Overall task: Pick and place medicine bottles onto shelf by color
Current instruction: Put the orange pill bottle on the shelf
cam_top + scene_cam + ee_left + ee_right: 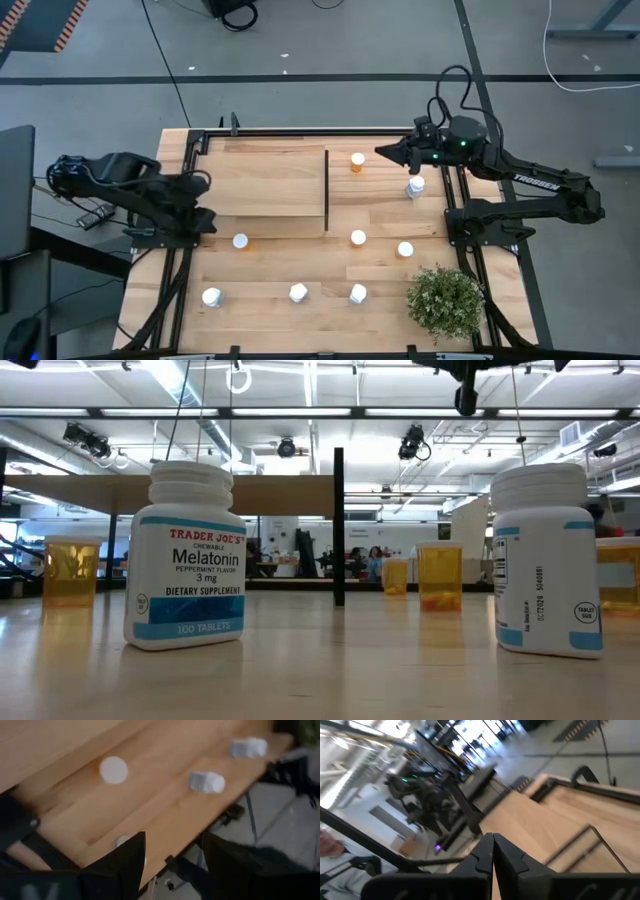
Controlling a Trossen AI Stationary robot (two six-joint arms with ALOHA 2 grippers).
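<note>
Hovering closed right end effector [382, 152], orange bottle [357, 162] just beside

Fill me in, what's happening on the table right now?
Neither arm is holding anything. The right gripper is shut and empty, up by the shelf's black divider. The left gripper is open at the shelf's left edge. The bottles stand scattered on the table; an orange one and a white one are near the right gripper. The shelf left of the divider holds no bottles.
</note>
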